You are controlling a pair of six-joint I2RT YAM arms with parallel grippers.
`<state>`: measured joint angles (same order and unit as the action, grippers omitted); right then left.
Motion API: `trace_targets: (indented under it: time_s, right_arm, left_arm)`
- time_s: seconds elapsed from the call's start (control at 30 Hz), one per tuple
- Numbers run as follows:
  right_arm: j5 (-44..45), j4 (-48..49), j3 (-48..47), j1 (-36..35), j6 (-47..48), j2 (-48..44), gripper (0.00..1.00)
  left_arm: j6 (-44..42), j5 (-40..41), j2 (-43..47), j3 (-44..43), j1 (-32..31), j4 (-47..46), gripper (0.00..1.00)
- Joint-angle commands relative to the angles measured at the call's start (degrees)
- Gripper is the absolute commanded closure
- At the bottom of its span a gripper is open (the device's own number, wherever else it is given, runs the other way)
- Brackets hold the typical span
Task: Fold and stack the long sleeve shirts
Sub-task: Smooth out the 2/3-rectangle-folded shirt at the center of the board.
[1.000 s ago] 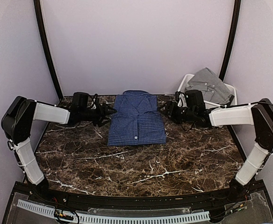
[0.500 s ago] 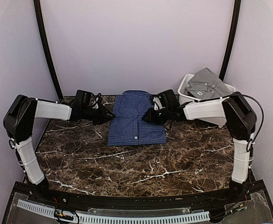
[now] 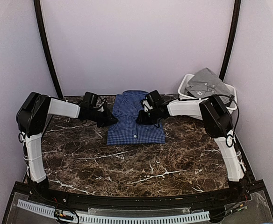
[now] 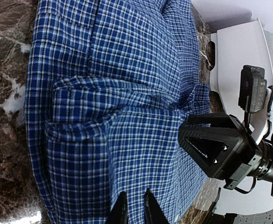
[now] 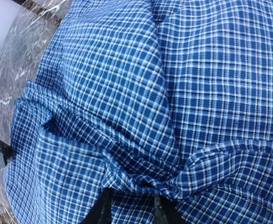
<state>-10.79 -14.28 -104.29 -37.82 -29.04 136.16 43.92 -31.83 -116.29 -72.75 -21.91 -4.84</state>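
Top external: left arm and right arm reach inward — jaws at the navy shirt.

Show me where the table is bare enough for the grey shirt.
Free: the table front, between the blue shirt and the arm bases. Crowded: the far strip, where the left end effector and right end effector are at that shirt, and the far right corner, filled by the bin holding the grey shirt.

Navy checked shirt folded flat, far-centre on marble desk. Left claw at its left edge; right claw over its middle. Grey shirt heaped in white bin, far right.
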Motion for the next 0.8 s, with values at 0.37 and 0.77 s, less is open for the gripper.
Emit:
trace_targets:
  time_s: [0.37, 0.77]
  right_arm:
    - [0.0, -0.7, 3.9, 5.8, 0.4, -5.6, 0.52]
    - [-0.2, -1.5, 6.4, 8.2, 3.6, -8.9, 0.64]
  left_arm:
    - [-5.5, 8.7, -7.5, -11.9, 0.5, 12.5, 0.87]
    - [-7.5, 10.4, -10.1, -17.0, 1.1, 17.2, 0.87]
